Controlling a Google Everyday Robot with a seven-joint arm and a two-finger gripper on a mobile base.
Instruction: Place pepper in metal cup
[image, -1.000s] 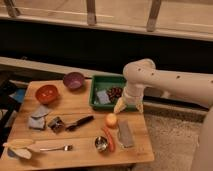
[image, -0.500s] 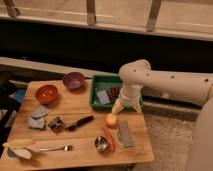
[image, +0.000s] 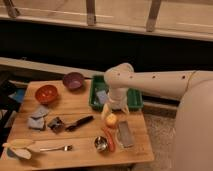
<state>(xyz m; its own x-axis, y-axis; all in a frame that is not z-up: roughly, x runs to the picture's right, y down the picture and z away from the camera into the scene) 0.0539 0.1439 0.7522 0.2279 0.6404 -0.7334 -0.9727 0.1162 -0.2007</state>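
The pepper (image: 109, 139), slim and orange-red, lies flat on the wooden table (image: 75, 107) near its front right. The small shiny metal cup (image: 101, 144) stands just left of it, almost touching. My white arm reaches in from the right and bends down over the table's right part. The gripper (image: 114, 108) hangs at the green tray's front edge, right above a round orange fruit (image: 111, 120) and a short way behind the pepper. Its jaws stand open and hold nothing.
A green tray (image: 131, 97) sits at the back right, with a purple bowl (image: 73, 80) and an orange bowl (image: 46, 93) to its left. A grey block (image: 125, 134) lies right of the pepper. A black-handled utensil (image: 80, 122), blue cloth (image: 37, 120) and spoon (image: 52, 148) lie further left.
The arm has swung left and the gripper has come lower, from over the tray to above the round fruit. Nothing on the table has moved.
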